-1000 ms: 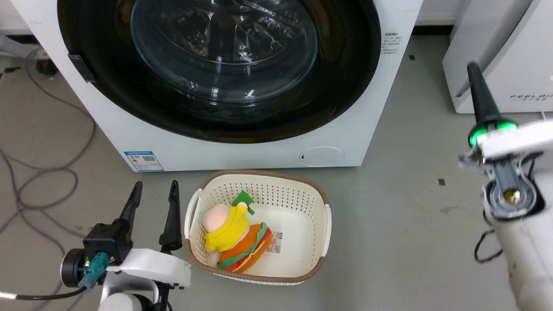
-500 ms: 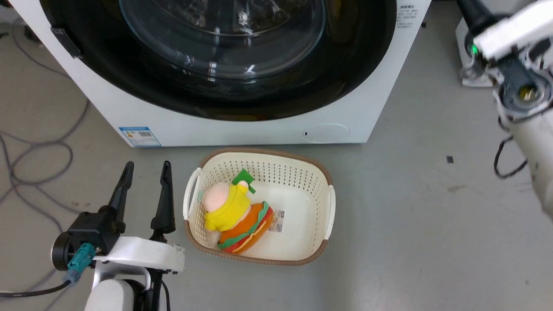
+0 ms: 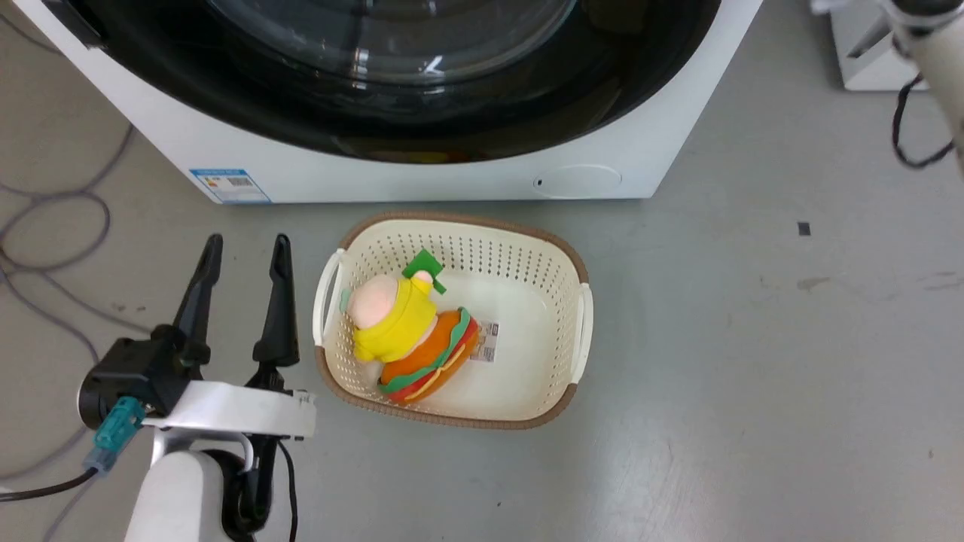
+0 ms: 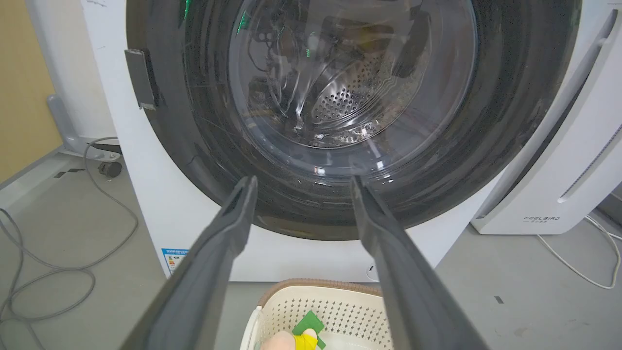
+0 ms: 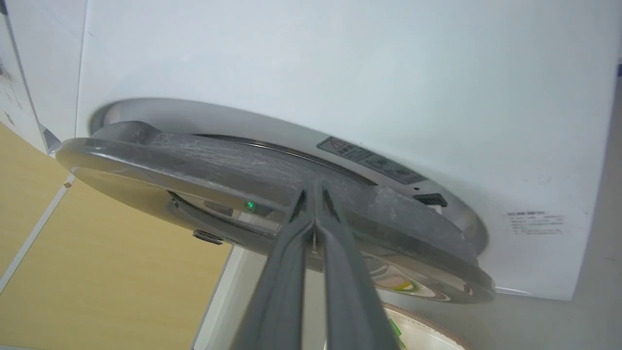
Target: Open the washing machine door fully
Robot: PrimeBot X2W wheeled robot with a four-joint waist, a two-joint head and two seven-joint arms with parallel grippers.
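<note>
door check: the washing machine door (image 5: 272, 165), on the front of the white machine (image 3: 422, 181), appears slightly ajar, my right pincer (image 5: 313, 193) closed tight at its rim edge, my left pincer (image 3: 247, 242) wide apart and low; judged heavy, stiff, glossy-slick, glass fragile, so work the rim, not the bowl.

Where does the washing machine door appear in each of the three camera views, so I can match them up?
Head view: the washing machine door sits along the top edge, cropped.
Left wrist view: the door, face-on, spans the upper half.
Right wrist view: the door, edge-on, is a grey band across the middle.
Shared landmark: the cream basket on the floor before the machine, in all three.
</note>
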